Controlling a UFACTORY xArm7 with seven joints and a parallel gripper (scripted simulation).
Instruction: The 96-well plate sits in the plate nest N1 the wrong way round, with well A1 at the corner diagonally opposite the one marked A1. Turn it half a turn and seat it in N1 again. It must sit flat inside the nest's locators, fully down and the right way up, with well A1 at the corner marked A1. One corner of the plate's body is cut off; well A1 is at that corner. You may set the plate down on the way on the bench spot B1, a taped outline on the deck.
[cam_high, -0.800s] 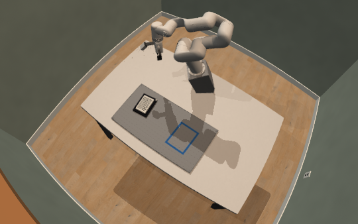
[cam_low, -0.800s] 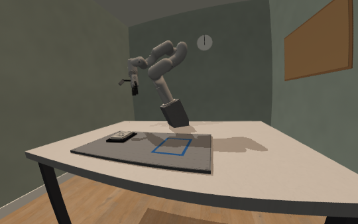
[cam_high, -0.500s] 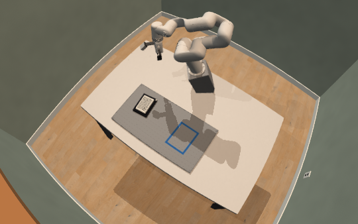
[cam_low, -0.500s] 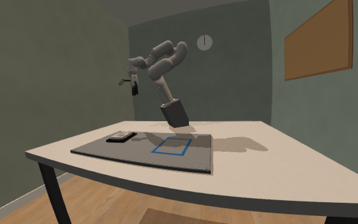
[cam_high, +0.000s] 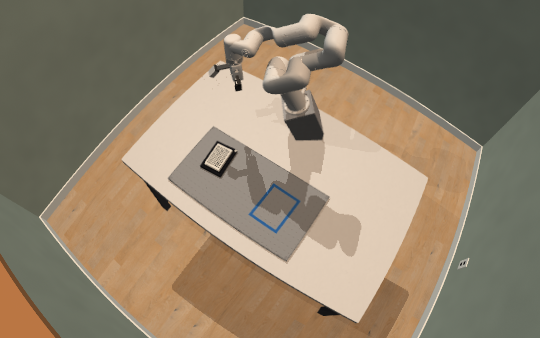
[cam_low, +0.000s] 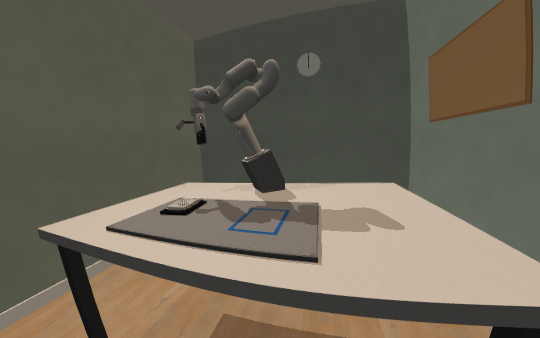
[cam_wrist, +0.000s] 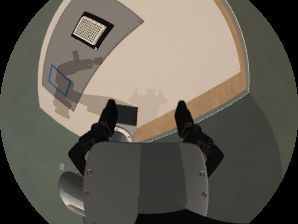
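Observation:
The white 96-well plate (cam_high: 218, 157) sits in the black plate nest N1 (cam_high: 218, 160) at the left end of the grey deck mat (cam_high: 248, 192). It also shows in the exterior view (cam_low: 183, 203) and the wrist view (cam_wrist: 89, 28). I cannot tell which corner is cut off. The blue taped outline B1 (cam_high: 274, 207) lies on the mat's right half and is empty. My gripper (cam_high: 237, 86) hangs high above the table's far left corner, far from the plate, with its fingers wide open and empty.
The arm's dark base block (cam_high: 303, 122) stands on the table behind the mat. The table (cam_high: 280, 190) has edges all round with wooden floor below. Walls close the room on all sides.

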